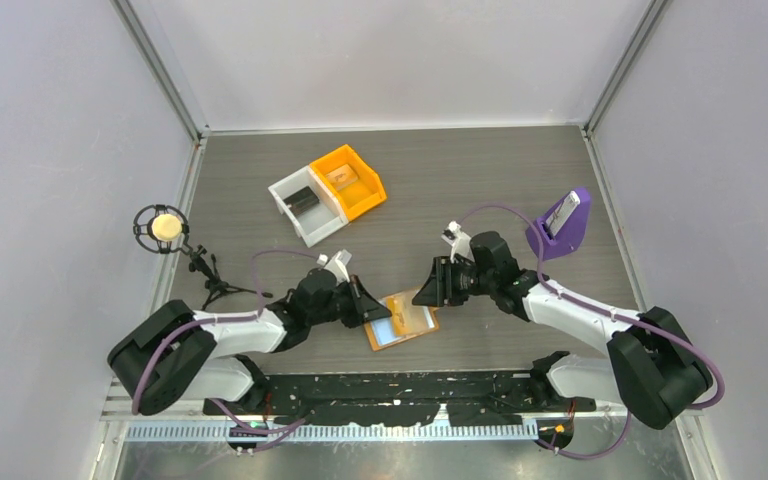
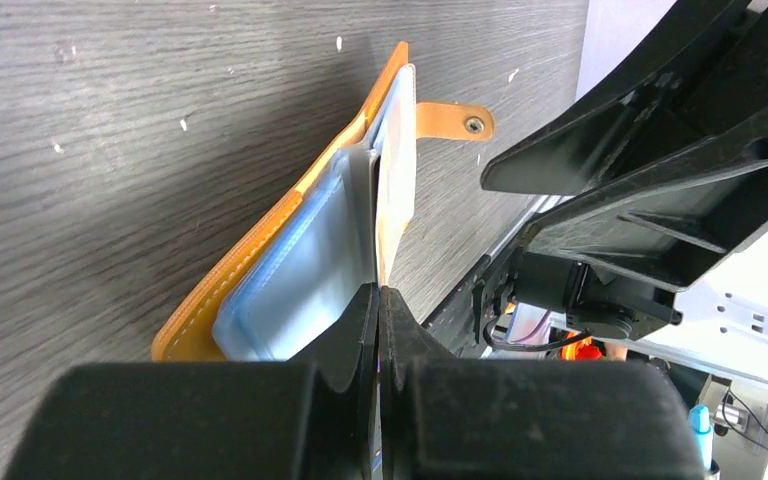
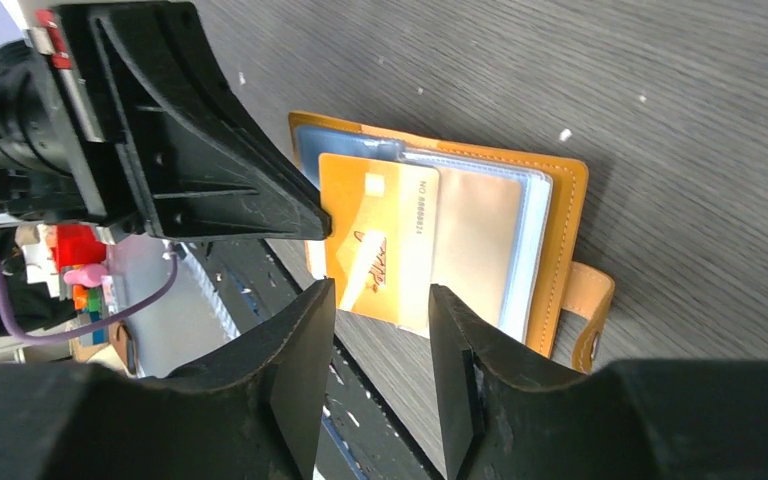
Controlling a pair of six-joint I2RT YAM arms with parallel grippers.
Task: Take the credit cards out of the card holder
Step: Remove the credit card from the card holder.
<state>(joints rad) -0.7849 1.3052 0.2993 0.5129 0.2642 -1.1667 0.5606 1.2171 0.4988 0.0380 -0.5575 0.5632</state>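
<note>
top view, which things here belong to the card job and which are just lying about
In the job: card holder; orange card sticking out of it; left gripper shut on that card; right gripper open at the card.
Lying about: orange bin; white bin; purple stand; microphone on its tripod.

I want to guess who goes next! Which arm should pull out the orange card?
Probably the left. The right pincer stands open just before the orange card poking out of the card holder. The left pincer is shut on the orange card's edge, busy holding it.
</note>
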